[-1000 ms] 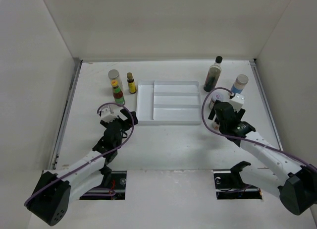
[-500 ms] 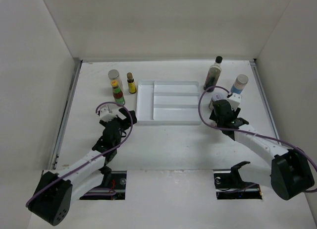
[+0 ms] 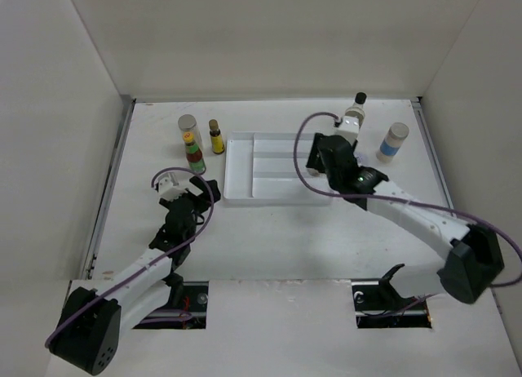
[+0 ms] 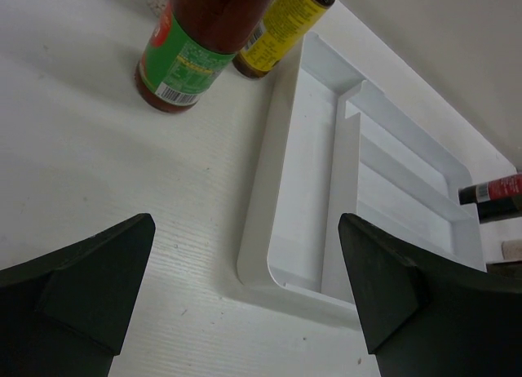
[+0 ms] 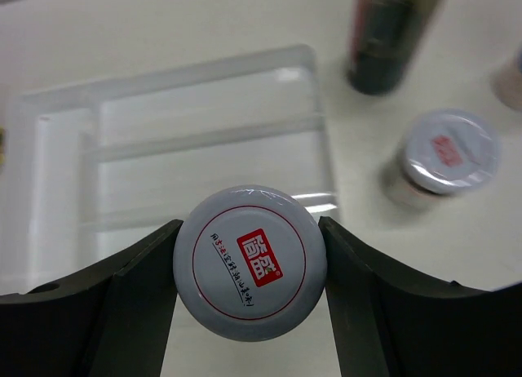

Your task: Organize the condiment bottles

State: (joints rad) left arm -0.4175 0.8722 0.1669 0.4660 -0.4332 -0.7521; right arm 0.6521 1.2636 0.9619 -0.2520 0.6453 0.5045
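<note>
Nearest, the left gripper (image 4: pixel 246 238) hangs low over the table (image 3: pixel 269 230), just off the tray's (image 3: pixel 236 169) near left corner. Its fingers are spread wide with nothing between them.

Further in and to the right, the right gripper (image 5: pixel 249 267) clasps a short jar (image 5: pixel 249 255), one finger on each side of it. The jar is tilted with its long axis well off vertical. Its white lid with a red mark faces straight into the wrist camera. It hangs over the right part of the tray; over which compartment I cannot tell.

A second jar (image 5: pixel 451 153) of the same kind stands upright on the table, just right of the tray.

Left of the tray stand three bottles close together, all upright with caps up. The red-label bottle (image 3: pixel 194 155) is nearest. The brown bottle (image 3: pixel 216 137), with a yellow label, stands just beyond it to the right. The silver-lidded jar (image 3: pixel 188 128) stands beyond it to the left.

On the right, the blue-label bottle (image 3: pixel 393 140) with its white cap stands upright, well clear of the tray. Farthest, the tall bottle (image 3: pixel 355 112) stands upright off the tray's far right corner, black cap up. The right arm partly hides its lower body in the top view.
</note>
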